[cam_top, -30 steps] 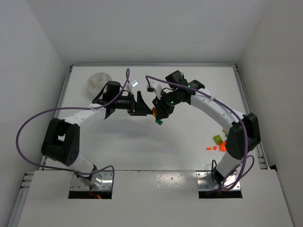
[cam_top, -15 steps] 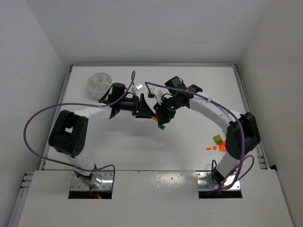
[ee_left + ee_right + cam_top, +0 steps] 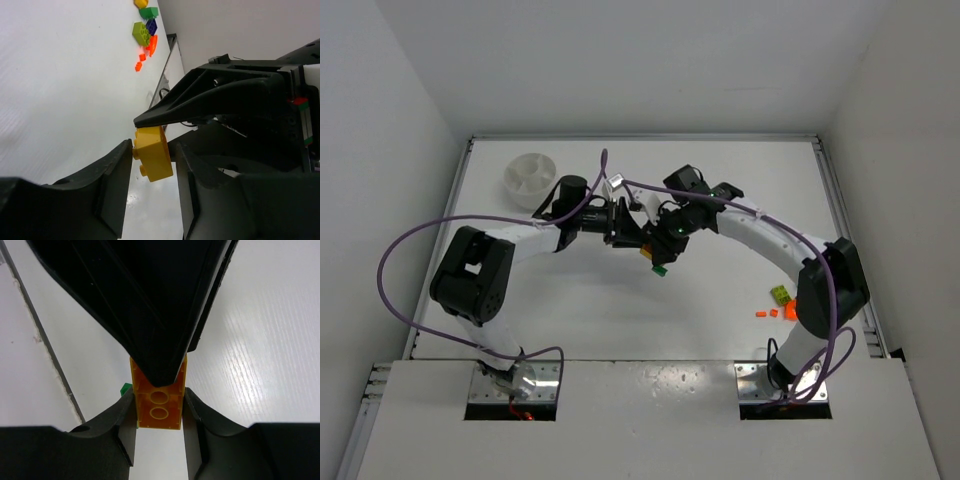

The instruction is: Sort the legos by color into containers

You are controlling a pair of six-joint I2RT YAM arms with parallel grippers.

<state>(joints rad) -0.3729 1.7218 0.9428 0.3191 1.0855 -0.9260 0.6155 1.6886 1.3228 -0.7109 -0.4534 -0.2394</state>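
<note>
Looks like a robotics lab cell rather than any lived-in room. Boxed in by plain white panels [image 3: 640, 70] on three sides, with a bare white tabletop [image 3: 580, 300] edged by metal rails [image 3: 842, 230]. Fitted with a jointed left arm [image 3: 510, 243] and right arm [image 3: 770, 235], bolted down on metal base plates [image 3: 542, 378] at the near edge and trailing loose purple cables [image 3: 381, 272]. Set with small props: a divided white dish [image 3: 530, 175] in the far left corner and a little heap of bright toy bricks [image 3: 778, 300] by the right rail.
</note>
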